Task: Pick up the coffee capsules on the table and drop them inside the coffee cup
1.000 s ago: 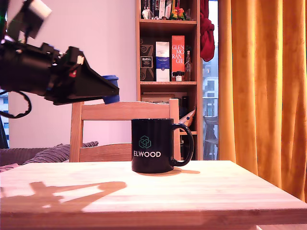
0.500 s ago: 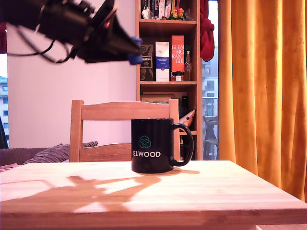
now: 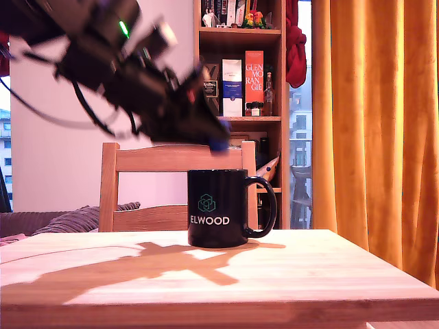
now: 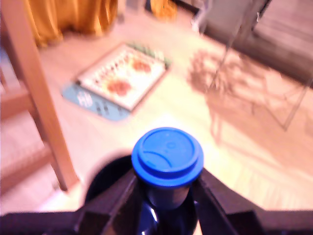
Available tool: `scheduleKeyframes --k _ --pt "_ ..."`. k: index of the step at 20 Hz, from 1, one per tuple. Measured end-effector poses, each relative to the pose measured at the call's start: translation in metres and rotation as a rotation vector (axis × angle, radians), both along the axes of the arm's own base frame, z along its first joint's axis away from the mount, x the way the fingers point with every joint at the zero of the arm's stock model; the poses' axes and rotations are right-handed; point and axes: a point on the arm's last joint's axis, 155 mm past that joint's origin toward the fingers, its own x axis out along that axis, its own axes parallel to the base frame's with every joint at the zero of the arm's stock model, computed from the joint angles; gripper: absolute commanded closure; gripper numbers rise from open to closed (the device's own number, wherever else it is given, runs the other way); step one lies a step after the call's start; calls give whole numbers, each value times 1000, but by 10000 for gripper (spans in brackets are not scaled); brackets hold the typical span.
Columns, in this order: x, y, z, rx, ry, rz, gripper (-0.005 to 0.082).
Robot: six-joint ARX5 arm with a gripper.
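Observation:
My gripper (image 3: 218, 142) hangs just above the rim of the black coffee cup (image 3: 219, 208), tilted down toward the exterior view's right and blurred by motion. It is shut on a bright blue coffee capsule (image 3: 217, 144), whose tip shows between the fingertips. In the wrist view the blue capsule (image 4: 167, 157) sits clamped between the two dark fingers (image 4: 117, 200), flat end toward the camera, with the cup's dark opening (image 4: 105, 178) behind it. The cup stands on the light wooden table (image 3: 288, 274). No other capsule is in view.
A wooden chair (image 3: 171, 159) stands right behind the table and cup. A bookshelf (image 3: 240, 68) and orange curtain (image 3: 370, 123) lie farther back. The arm's shadow (image 3: 158, 264) falls across the tabletop left of the cup.
The arm has swung from high at the exterior view's left down and to the right, carrying the blue capsule to just above the cup's rim. The cup has stayed put.

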Motion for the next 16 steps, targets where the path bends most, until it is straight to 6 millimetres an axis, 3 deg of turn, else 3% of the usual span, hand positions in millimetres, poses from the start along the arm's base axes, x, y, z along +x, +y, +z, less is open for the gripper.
scheduleKeyframes --k 3,16 --pt "0 -2 -11 35 -12 -6 609" --pt "5 -3 -6 45 -58 10 608"
